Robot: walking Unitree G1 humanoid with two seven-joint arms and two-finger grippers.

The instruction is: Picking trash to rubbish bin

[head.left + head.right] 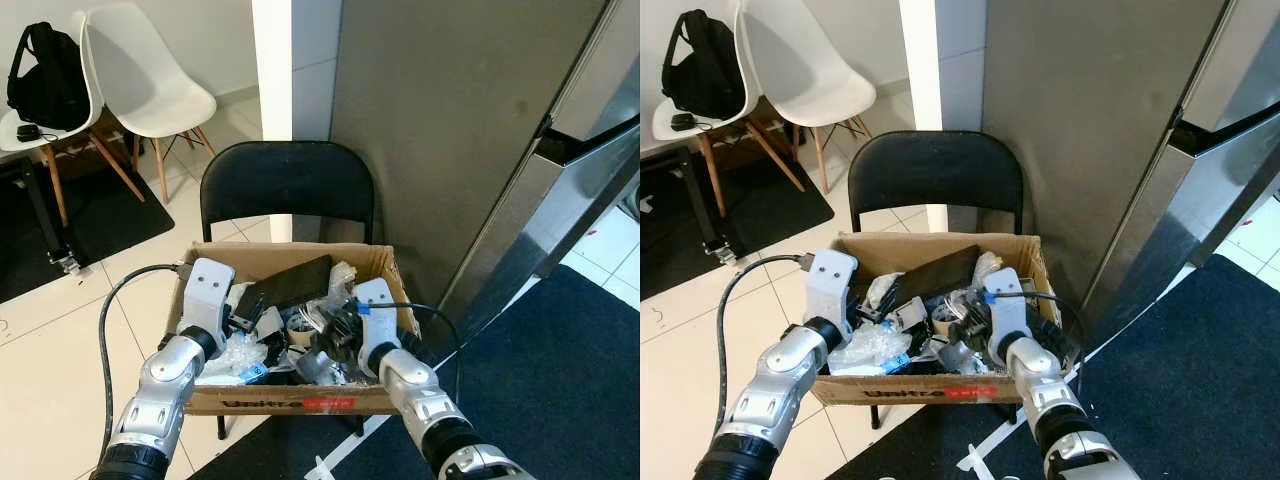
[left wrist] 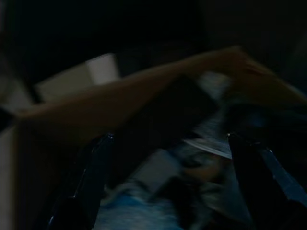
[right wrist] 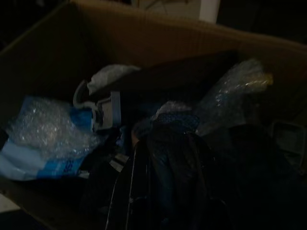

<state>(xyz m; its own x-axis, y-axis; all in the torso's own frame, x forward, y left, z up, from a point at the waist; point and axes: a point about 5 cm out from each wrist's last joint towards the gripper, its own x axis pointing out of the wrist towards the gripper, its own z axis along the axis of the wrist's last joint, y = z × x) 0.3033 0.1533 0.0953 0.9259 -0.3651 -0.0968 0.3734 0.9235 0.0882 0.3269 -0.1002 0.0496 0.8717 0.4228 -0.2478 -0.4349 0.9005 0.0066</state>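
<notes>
Both silver arms reach forward side by side, bent at the elbow, wrists angled down and inward toward each other. The left gripper (image 1: 243, 322) has its black fingers (image 2: 91, 177) spread wide apart. The right gripper (image 1: 335, 335) points down to the left, its finger position hard to make out.

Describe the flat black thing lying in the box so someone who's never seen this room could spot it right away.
Find the black folding chair beside the grey wall panel; an open cardboard box full of trash sits on its seat. The flat black slab lies tilted across the back of the box, between the left gripper and right gripper. Its neighbours are crumpled clear and white plastic; it alone is dark, rigid and rectangular.
</notes>
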